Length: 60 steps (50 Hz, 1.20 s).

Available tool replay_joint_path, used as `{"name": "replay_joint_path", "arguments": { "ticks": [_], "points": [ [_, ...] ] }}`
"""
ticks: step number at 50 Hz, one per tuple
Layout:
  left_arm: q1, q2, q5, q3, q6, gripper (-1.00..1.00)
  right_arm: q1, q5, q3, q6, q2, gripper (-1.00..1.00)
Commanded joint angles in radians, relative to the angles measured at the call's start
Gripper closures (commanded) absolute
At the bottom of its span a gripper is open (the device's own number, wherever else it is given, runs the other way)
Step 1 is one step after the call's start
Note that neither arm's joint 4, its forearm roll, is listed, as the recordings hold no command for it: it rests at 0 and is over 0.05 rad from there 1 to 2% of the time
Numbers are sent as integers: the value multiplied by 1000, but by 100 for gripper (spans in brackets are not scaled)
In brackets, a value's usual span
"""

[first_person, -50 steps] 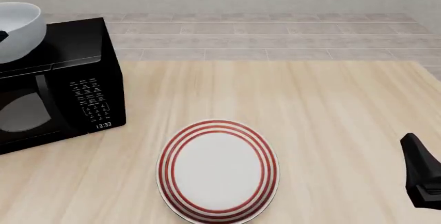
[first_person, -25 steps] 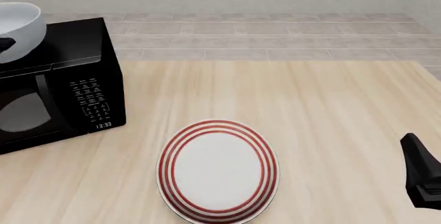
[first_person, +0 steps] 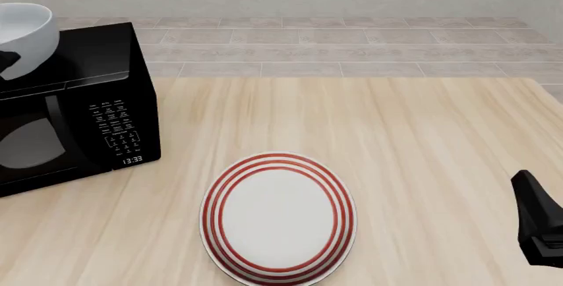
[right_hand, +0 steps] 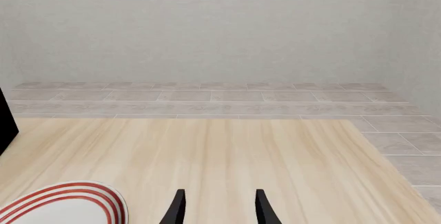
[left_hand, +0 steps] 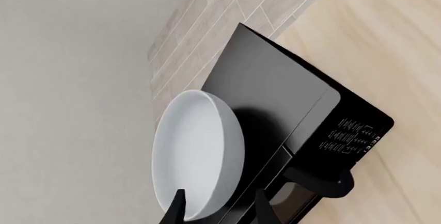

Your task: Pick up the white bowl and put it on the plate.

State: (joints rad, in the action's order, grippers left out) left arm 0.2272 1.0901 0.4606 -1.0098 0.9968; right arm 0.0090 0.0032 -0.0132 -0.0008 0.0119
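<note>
White bowl (first_person: 24,35) still at left frame edge above microwave (first_person: 75,108), no lift visible. Left gripper (left_hand: 219,209) straddling bowl rim, grip unconfirmed. Right gripper (right_hand: 217,207) parted, empty. Next: carry to plate (first_person: 278,217) on table (first_person: 422,141).

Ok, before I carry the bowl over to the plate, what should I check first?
1. Wall of the white bowl sits between the fingers of the left hand: ok.
2. Grip firm on the bowl: cannot tell.
3. Bowl lifted clear of the microwave top: cannot tell.
4. Plate bare, nothing on it: ok.
5. Right hand open and apart from the plate, to its right: ok.
6. Table between microwave and plate free of obstacles: ok.
</note>
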Motion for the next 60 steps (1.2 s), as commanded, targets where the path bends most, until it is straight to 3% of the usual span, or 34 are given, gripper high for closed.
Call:
{"name": "replay_joint_path", "arguments": {
  "ticks": [1, 60],
  "points": [
    [17, 30, -29, 5, -3, -100, 0, 0, 0, 0, 0, -100],
    [96, 194, -203, 43, -18, -100, 1, -23, 12, -1, 10, -100]
  ]
}}
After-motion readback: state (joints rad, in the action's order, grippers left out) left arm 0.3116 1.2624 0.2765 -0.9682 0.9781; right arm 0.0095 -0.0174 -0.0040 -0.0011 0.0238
